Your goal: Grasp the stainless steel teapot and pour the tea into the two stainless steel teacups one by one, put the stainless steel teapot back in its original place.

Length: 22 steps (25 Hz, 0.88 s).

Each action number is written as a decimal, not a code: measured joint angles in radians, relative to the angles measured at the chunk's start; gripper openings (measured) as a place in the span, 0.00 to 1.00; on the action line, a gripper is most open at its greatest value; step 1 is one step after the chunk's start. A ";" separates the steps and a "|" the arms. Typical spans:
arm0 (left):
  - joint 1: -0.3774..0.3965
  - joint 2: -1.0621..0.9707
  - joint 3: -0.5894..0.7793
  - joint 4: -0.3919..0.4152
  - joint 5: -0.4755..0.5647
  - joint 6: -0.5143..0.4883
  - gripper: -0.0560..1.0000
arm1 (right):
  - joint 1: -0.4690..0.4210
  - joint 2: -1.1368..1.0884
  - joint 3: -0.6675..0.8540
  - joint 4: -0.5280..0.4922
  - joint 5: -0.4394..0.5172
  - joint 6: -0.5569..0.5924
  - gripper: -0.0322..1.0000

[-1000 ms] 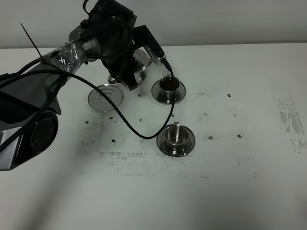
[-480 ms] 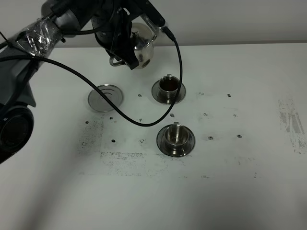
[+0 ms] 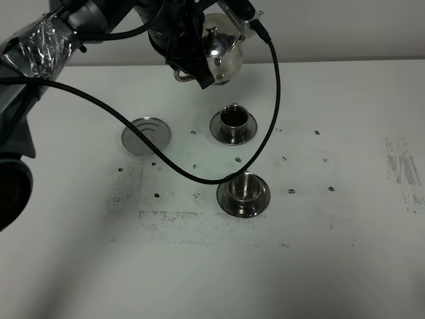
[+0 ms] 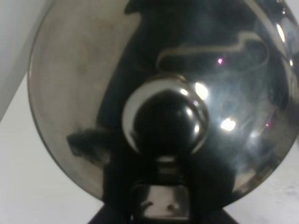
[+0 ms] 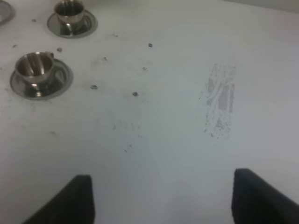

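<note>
The left gripper (image 3: 192, 66) is clamped tight on the loop handle of the teapot (image 3: 224, 53) and has it hoisted well clear of the table (image 3: 332, 252), out past the far teacup (image 3: 233, 123) and roughly upright, lid uppermost. From there a black cable (image 3: 206, 181) swings down off the arm in a wide loop, its low end passing just beside the near teacup (image 3: 243, 191). The bare saucer (image 3: 146, 135) where the pot belongs sits empty off to the left, well apart from the pot.

The far teacup looks dark inside, as if it holds tea, while the near one shows a bright steel bowl, so I'd judge one pour done and the second waiting. The next move calls for carrying the pot over to the near teacup, bringing the spout over its mouth and tipping gently. I can't make out from here which way the thin spout points, so I wouldn't swear to the direction of tilt. The trailing cable wants watching as the arm comes across, lest it brush the cup.

The left wrist view is nearly all teapot: the lid knob (image 4: 163, 122) and the curved shoulder fill it, showing a close grip but nothing of the cups. The right wrist view shows what the overhead does not: the right gripper (image 5: 163, 200) parked well above bare table, fingers part open with nothing between them, both cups on their saucers well away from it.
</note>
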 joint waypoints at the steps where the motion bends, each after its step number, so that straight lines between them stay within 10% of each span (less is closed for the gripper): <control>1: -0.010 -0.024 0.031 -0.005 -0.009 0.001 0.22 | 0.000 0.000 0.000 0.000 0.000 0.000 0.60; 22: -0.080 -0.354 0.848 0.015 -0.393 0.217 0.22 | 0.000 0.000 0.000 0.000 0.000 0.000 0.60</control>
